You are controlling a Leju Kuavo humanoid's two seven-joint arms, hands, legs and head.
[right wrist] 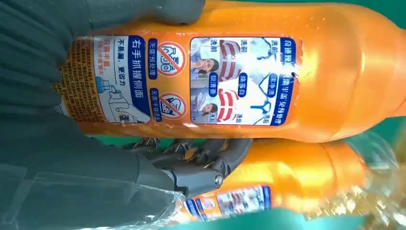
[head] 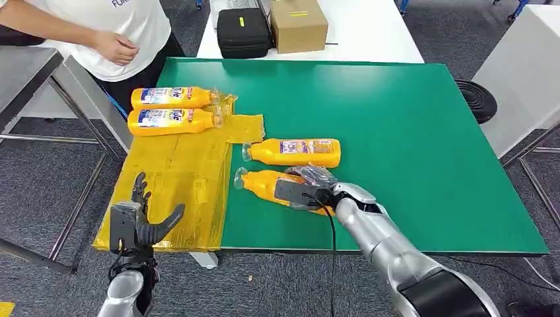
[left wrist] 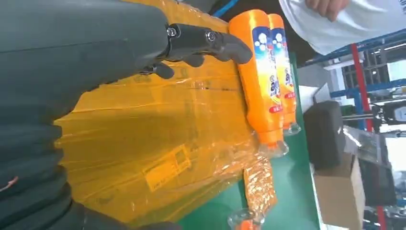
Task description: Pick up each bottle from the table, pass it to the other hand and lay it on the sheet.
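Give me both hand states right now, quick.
Left hand: open, holding nothing, over the yellow sheet.
Right hand: gripping the near orange bottle on the green table.

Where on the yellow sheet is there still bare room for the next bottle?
The yellow sheet is bare from the two bottles already laid at its far end down to its near edge, where the open left robot hand waits. It is crowded beside the sheet, where the right robot hand grips the nearer bottle.

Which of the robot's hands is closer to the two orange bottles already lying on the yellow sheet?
Left. The left hand hovers open over the yellow plastic sheet's near edge, short of the two orange bottles; the right hand is on another orange bottle on the green table.
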